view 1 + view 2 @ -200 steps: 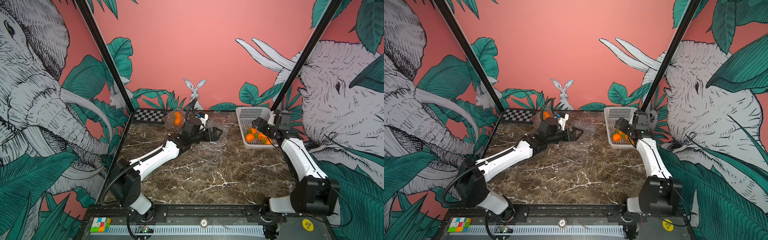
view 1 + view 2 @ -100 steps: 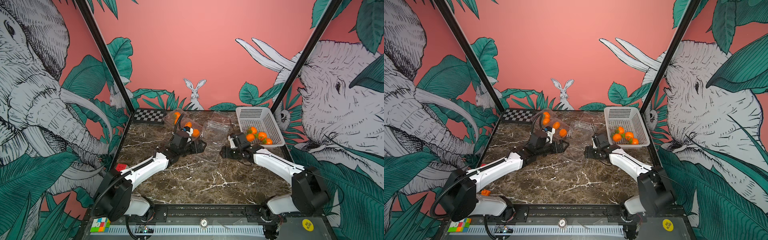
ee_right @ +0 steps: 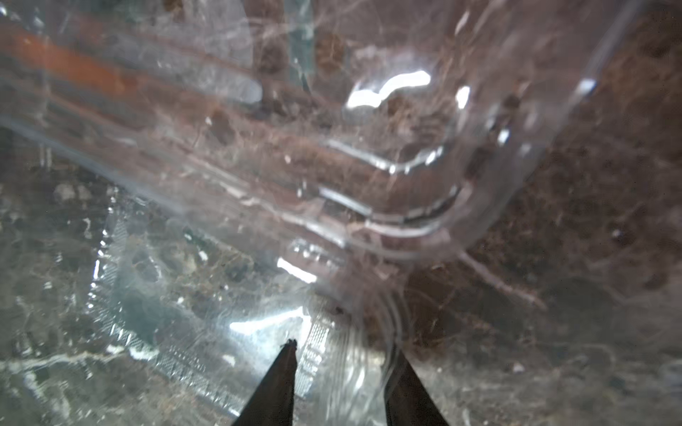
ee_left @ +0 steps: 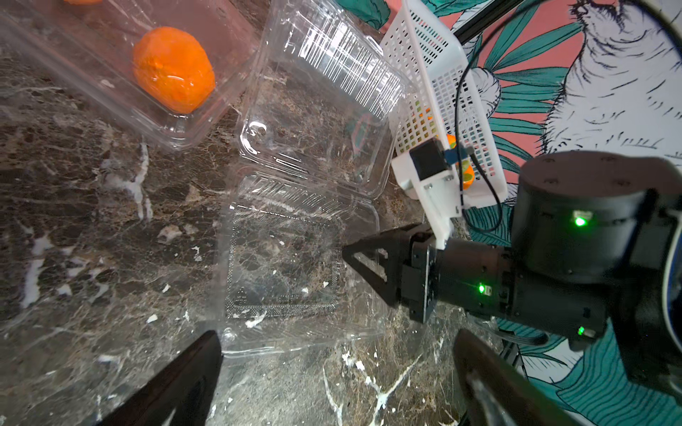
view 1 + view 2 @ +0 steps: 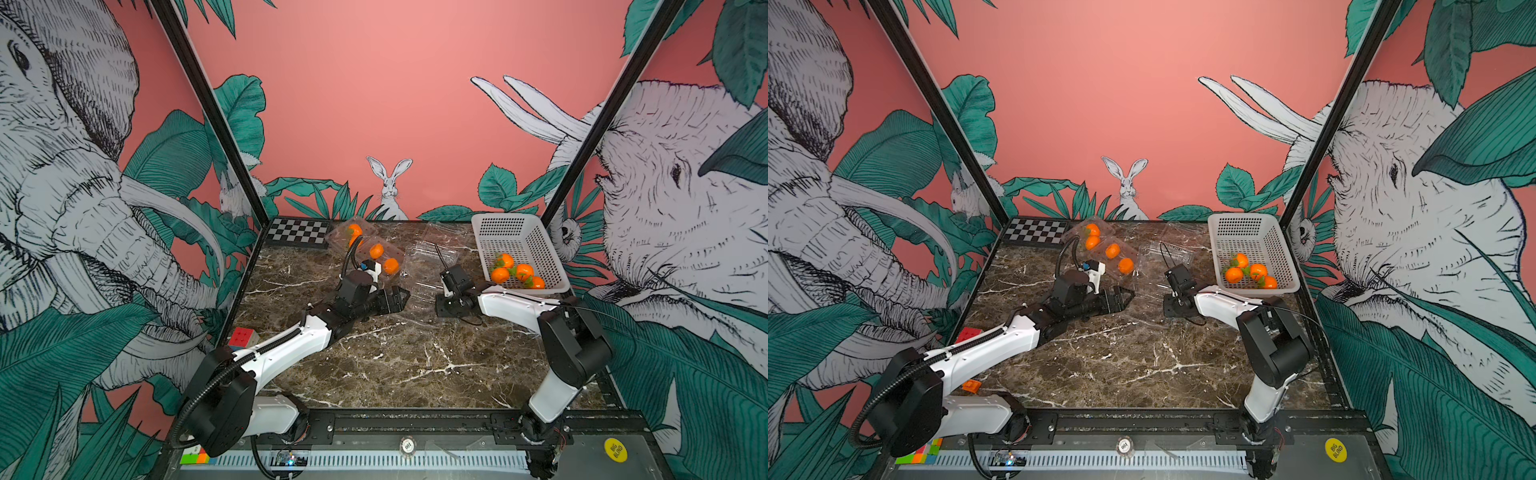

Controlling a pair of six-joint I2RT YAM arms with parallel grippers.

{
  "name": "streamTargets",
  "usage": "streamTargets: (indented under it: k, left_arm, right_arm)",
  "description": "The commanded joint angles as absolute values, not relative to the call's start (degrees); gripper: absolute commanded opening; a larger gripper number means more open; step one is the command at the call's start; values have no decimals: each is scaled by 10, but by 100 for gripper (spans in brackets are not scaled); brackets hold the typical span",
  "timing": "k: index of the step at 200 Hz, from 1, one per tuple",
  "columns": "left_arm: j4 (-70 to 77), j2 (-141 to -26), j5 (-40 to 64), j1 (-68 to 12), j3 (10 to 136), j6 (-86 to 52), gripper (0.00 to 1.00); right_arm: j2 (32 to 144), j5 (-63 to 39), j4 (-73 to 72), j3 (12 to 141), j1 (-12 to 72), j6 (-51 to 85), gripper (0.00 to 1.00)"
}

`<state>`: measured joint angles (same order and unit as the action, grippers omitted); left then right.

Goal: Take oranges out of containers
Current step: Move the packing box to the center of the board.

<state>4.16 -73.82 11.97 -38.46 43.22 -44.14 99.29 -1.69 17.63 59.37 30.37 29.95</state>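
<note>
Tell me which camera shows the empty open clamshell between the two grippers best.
The left wrist view: the empty clamshell lies fully in frame, sharp, with its outline and textured floor visible. In both top views the clamshell is only faint glare. The right wrist view shows a blurred close-up of its clear plastic.

Bystanders on the marble counter [image 5: 415, 365]
A white perforated basket [image 5: 505, 227] stands near the right jaws; a checkerboard [image 5: 297, 232] lies well apart from the left jaws, a colour cube [image 5: 242, 337] well to the left of them.
</note>
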Motion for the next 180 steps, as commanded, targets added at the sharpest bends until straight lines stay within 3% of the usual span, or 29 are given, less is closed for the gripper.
streamTargets:
  k: [1,19,39,128,180]
  left_arm:
    - [39,-716,108,-384,422,-441,99]
    - [33,-713,104,-384,420,-438,99]
    - [37,-713,103,-384,415,-439,99]
    - [37,-735,109,-379,427,-435,99]
    - [40,-748,112,-375,430,-435,99]
  right_arm:
    - [999,20,199,620,265,255,28]
    - [1009,23,212,642,239,231,15]
    - [1017,12,212,659,220,206,12]
    - [1068,55,242,737,189,226,11]
    - [1048,75,207,702,168,263,12]
